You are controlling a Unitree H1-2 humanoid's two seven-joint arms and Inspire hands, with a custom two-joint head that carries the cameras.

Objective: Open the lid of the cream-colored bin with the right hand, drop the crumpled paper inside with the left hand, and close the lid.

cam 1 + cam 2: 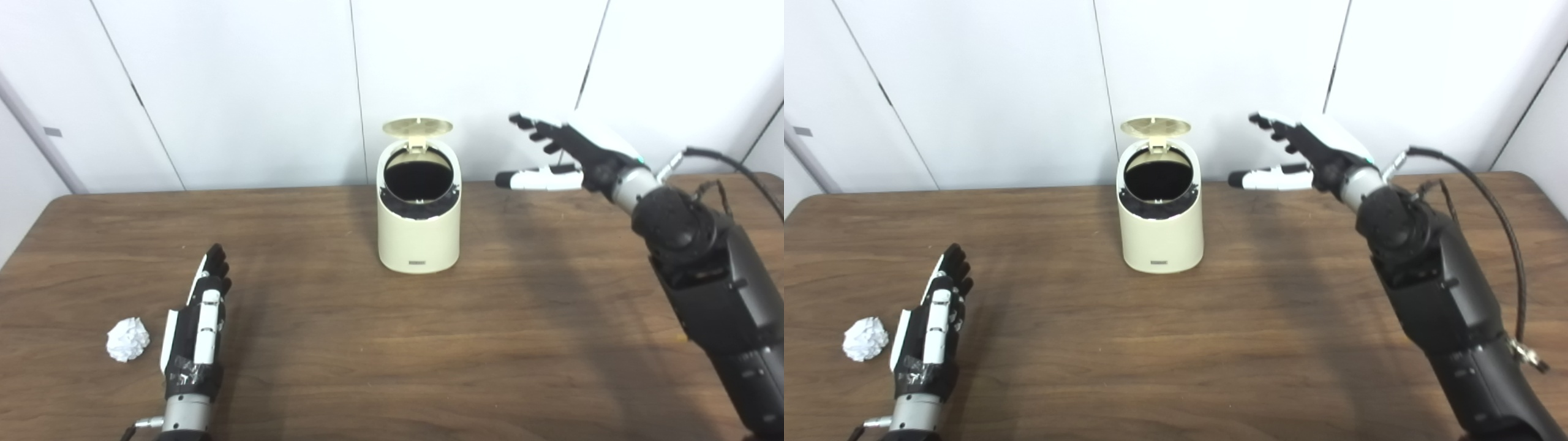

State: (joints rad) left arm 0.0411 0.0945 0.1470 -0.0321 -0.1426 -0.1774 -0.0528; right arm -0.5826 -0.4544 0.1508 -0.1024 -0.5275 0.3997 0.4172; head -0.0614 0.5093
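Observation:
The cream-colored bin [419, 236] stands on the wooden table [392, 343] at centre back. Its round lid [418, 127] is tipped up and back, and the dark inside shows. My right hand [560, 156] is raised to the right of the bin, well apart from it, fingers spread and holding nothing. The crumpled white paper [127, 339] lies on the table at the front left. My left hand [199, 318] hovers just right of the paper, fingers straight and apart, not touching it.
White wall panels stand behind the table's far edge. A black cable [1488, 184] loops beside my right forearm. Bare tabletop stretches between the bin and both hands.

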